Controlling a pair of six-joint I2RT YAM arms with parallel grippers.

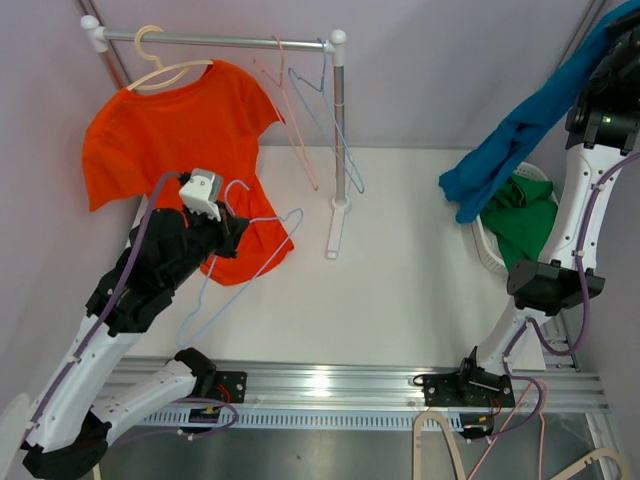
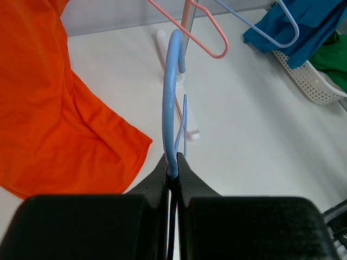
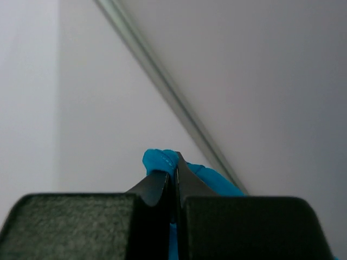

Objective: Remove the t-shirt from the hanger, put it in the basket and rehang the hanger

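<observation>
Blue hanger (image 2: 169, 97) is being clamped near its hook by the left gripper (image 2: 172, 170), jaws closed on it. Blue t-shirt (image 1: 520, 130) is being held aloft, off the hanger, by the right gripper (image 3: 174, 176), pinched on cloth, above the white basket (image 1: 487, 242)

From above, the blue t-shirt (image 1: 520, 130) runs out of frame at 1 o'clock, so its top end cannot be seen. In the right wrist view the right gripper (image 3: 174, 172) covers nearly all of it — just a small fold pokes out at 12 o'clock. The left gripper (image 2: 173, 168) hides only a part of the blue hanger (image 2: 168, 97) near the hook (the lower part shows clearly). The left arm (image 1: 150, 270) masks the hem of the orange t-shirt (image 1: 170, 130). At 3 o'clock the basket (image 1: 487, 245) is half covered by the blue t-shirt and a green garment (image 1: 525, 215).
</observation>
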